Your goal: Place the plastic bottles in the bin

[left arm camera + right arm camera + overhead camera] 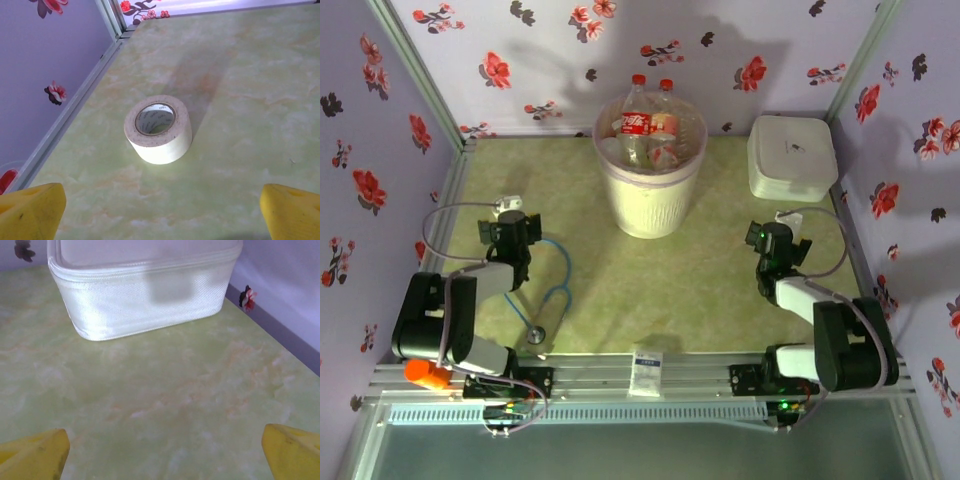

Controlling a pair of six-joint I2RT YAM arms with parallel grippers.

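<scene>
The cream-white ribbed bin [650, 205] with a pinkish liner stands at the back middle of the table. Several clear plastic bottles [638, 125] with red labels and red caps stick up out of it, packed together. My left gripper [512, 222] hovers low at the left side, open and holding nothing, its yellow fingertips [32, 210] spread wide. At the right, my right gripper [782, 232] is also open and holding nothing, with its fingertips [292, 452] far apart over bare table.
A roll of cream tape [158, 128] lies just ahead of my left gripper. A white rounded-square lidded box [142, 287] sits ahead of my right gripper. A blue-tubed stethoscope [555, 290] and a small blue-and-white packet [646, 370] lie near the front edge.
</scene>
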